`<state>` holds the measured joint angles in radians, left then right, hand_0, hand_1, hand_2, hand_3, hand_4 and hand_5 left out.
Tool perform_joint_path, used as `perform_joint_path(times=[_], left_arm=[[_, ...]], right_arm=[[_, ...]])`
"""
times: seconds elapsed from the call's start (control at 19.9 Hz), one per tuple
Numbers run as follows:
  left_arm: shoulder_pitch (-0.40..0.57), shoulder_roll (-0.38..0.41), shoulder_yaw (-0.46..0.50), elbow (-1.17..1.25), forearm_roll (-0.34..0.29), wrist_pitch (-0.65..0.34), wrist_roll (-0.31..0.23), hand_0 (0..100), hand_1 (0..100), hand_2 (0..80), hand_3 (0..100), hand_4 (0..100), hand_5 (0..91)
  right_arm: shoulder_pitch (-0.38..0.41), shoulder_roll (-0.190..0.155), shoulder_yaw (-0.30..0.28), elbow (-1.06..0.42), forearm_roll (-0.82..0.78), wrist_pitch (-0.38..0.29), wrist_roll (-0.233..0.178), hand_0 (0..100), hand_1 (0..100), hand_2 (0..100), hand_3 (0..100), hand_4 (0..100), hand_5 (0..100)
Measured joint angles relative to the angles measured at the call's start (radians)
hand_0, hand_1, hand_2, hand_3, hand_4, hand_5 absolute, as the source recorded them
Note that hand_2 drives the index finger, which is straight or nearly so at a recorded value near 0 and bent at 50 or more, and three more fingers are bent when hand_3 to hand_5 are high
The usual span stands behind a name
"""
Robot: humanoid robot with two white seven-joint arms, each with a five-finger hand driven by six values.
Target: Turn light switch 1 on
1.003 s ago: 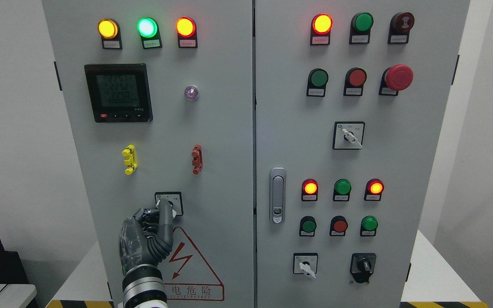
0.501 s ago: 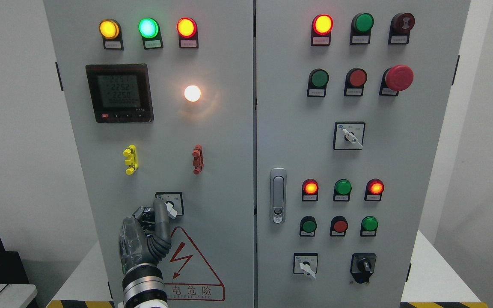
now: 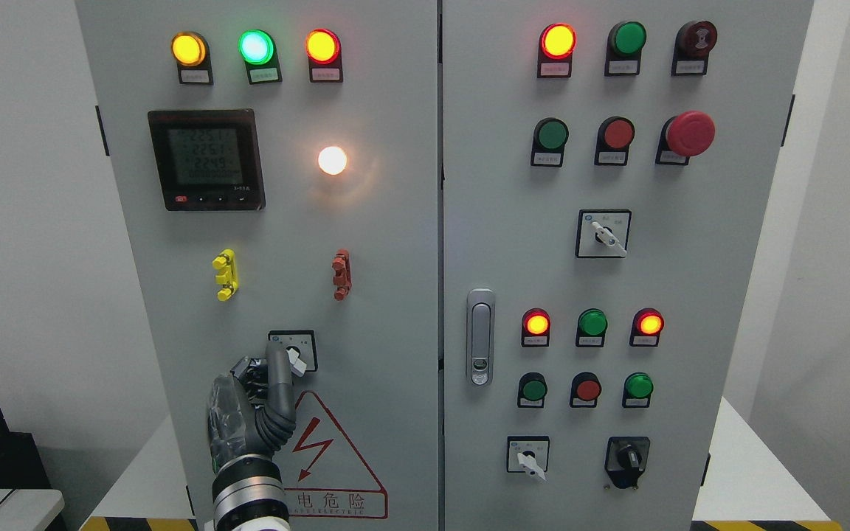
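Note:
Light switch 1 is a small rotary selector (image 3: pixel 294 352) in a black-framed square plate low on the left cabinet door. Its white handle points down to the right. My left hand (image 3: pixel 268 366) comes up from the bottom edge. One grey finger (image 3: pixel 277 361) is stretched up against the left side of the knob, and the other fingers are curled beside it, holding nothing. The round lamp (image 3: pixel 332 160) right of the meter glows bright white. The right arm is out of view.
Above the switch are a yellow clip (image 3: pixel 223 274) and a red clip (image 3: pixel 340 274), and a digital meter (image 3: pixel 206 159) sits higher up. A red hazard triangle (image 3: pixel 322 457) lies below the switch. The right door carries a latch handle (image 3: pixel 479 337), several buttons, pilot lights and selectors.
The round lamp was dark a second ago and is now lit. The extended finger slid off the knob's front to its left side, uncovering the white handle. Little has moved in the last half second.

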<state>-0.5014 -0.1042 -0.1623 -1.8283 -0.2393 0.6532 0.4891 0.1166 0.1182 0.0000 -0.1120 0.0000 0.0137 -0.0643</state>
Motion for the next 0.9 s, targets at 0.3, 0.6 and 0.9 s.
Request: perform_joint_path(times=[0.3,0.6,0.9], left_arm=[[0.0,0.0,0.0,0.0,0.0,0.0,-0.001,21,27,59.4,74,77,63.5],[0.0,0.0,0.0,0.0,0.0,0.0,-0.001,11,30,59.6,74,77,63.2],[0.0,0.0,0.0,0.0,0.0,-0.001,-0.001,8,31,59.7,74,77,63.2]], right_arm=[[0.0,0.0,0.0,0.0,0.0,0.0,0.0,12,39,0,0,0,0],[0.0,0.0,0.0,0.0,0.0,0.0,0.0,12,39,0,0,0,0],[0.0,0.0,0.0,0.0,0.0,0.0,0.0,12,39,0,0,0,0]])
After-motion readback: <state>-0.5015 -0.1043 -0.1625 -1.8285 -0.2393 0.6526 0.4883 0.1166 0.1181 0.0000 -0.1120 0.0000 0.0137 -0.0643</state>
